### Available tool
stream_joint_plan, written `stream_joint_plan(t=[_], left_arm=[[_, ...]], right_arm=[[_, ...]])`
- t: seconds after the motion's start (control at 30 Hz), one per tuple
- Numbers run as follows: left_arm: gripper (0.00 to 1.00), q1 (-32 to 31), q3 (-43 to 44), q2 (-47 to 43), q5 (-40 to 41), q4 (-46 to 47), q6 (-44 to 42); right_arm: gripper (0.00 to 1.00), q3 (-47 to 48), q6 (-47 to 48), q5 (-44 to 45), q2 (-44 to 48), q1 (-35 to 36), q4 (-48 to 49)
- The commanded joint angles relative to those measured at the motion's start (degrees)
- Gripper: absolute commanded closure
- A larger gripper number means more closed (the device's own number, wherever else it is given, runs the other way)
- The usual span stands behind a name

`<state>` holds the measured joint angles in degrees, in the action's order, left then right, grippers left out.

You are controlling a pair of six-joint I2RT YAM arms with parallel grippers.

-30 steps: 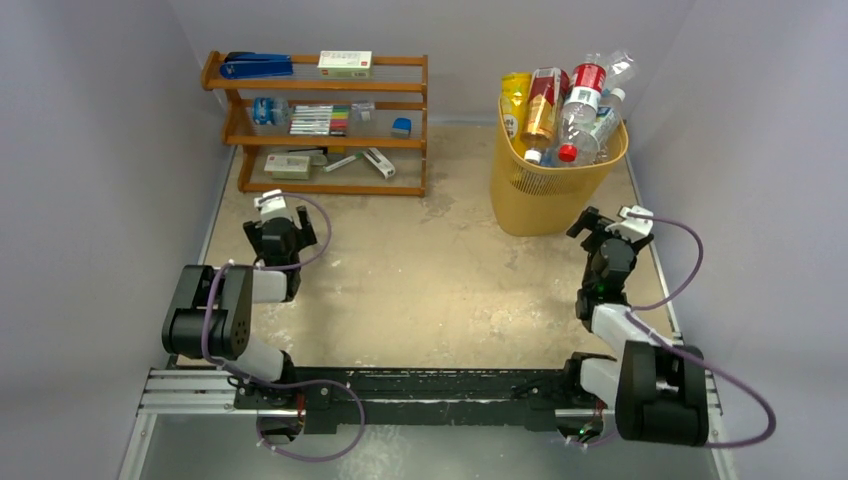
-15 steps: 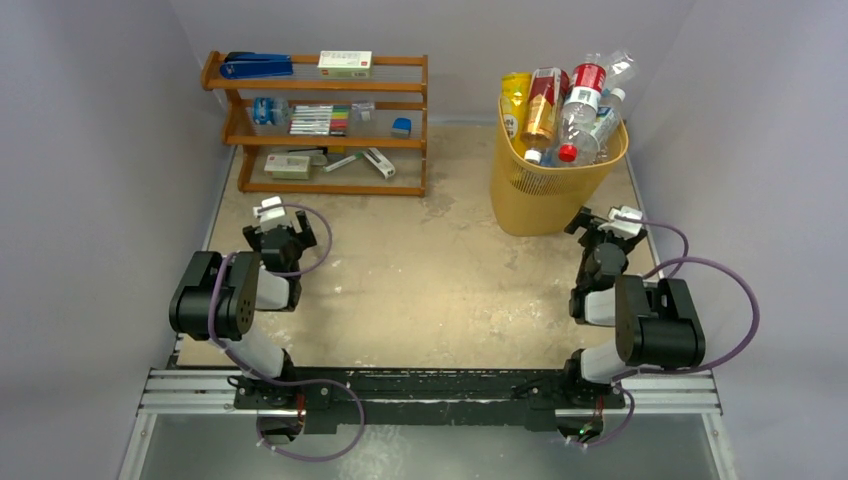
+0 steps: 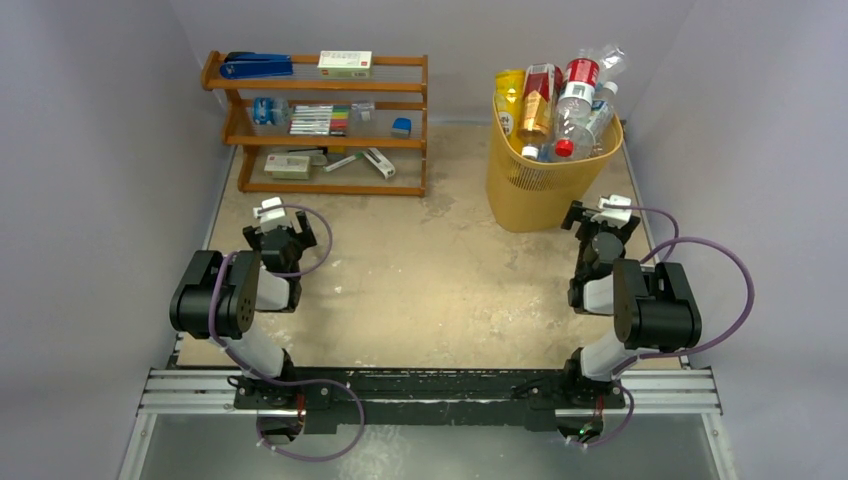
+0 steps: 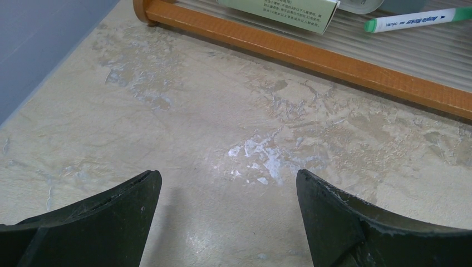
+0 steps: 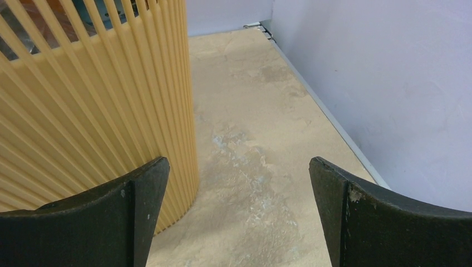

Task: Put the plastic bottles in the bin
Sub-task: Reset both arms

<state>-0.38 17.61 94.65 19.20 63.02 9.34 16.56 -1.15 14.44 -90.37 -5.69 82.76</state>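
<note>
The bin [image 3: 545, 190] is standing upright at the far right corner of the counter [image 3: 430, 280]. The plastic bottles [image 3: 562, 95] are sitting heaped inside it, with several necks and caps rising above the rim. Red, yellow and clear bodies are showing, with red and white caps among them.

The right pincer [image 5: 239, 167] is hanging low over the counter just beside the bin's near right side. Its jaws are standing apart and are gripping nothing. In the right wrist view, one of its fingers [image 5: 111, 217] is lying close against the bin's slatted yellow wall; whether it is touching cannot be told.

The left pincer [image 4: 228, 181] is hovering low near the left edge of the counter, in front of the wooden shelf rack [image 3: 320, 110]. Its jaws are likewise standing apart and empty. The left wrist view is showing the rack's bottom rail, with a green-capped marker pen [image 4: 412, 18] and a pale box [image 4: 278, 8] lying on the lowest shelf behind it.

The rack is standing at the far left corner, well apart from the bin. A blue stapler [image 3: 255, 65] is resting on its top shelf.
</note>
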Motion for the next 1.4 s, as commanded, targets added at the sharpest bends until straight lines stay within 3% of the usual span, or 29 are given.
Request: stream_joint_plan(t=[0.0,1.37], left_arm=[[0.08,0.38,0.35,0.05,-0.22,3.93,-0.30],[0.08,0.38,0.39,0.06,-0.02,3.87,-0.51]], right_arm=[[0.00,1.38,1.46,-1.68,-0.12,0.71,4.92],[0.00,1.55,1.41,-1.69,0.17,0.76,4.25]])
